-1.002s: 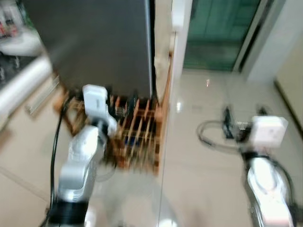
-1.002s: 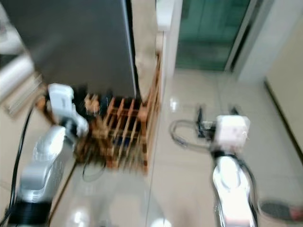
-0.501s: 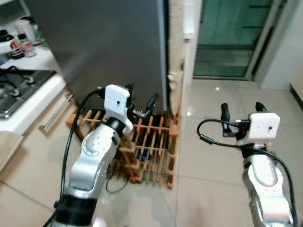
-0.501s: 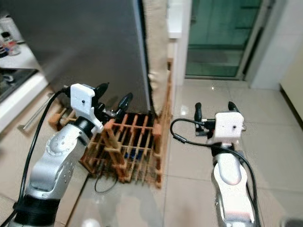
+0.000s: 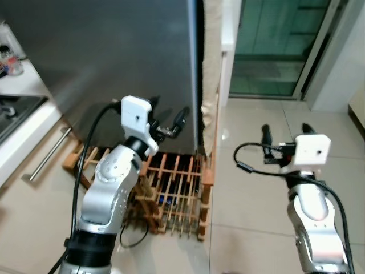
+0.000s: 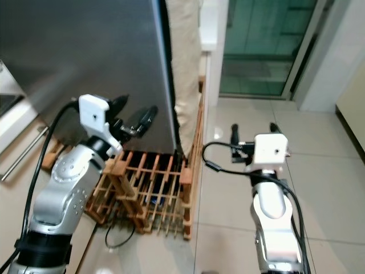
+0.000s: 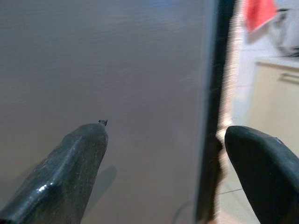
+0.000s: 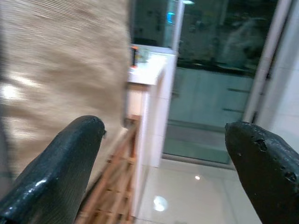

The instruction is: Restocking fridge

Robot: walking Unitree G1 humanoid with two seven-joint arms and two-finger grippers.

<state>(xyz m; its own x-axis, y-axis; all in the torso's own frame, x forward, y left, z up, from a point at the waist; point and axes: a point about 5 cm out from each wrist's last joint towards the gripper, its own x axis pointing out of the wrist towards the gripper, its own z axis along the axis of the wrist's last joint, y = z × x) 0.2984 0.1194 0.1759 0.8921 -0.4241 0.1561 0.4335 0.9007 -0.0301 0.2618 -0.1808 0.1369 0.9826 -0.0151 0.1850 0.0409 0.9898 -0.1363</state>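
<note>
fridge closed, filling upper left of the frame. left gripper raised near its right edge, jaws spread, empty. right gripper right of centre, jaws spread. risks: slipping off the door edge, snagging the wooden rack below.

The fridge was dark matt grey, the wooden rack at its foot orange-brown, the cloth beside it pale beige, the floor tiles glossy cream, and the glass door beyond was green-tinted.
</note>
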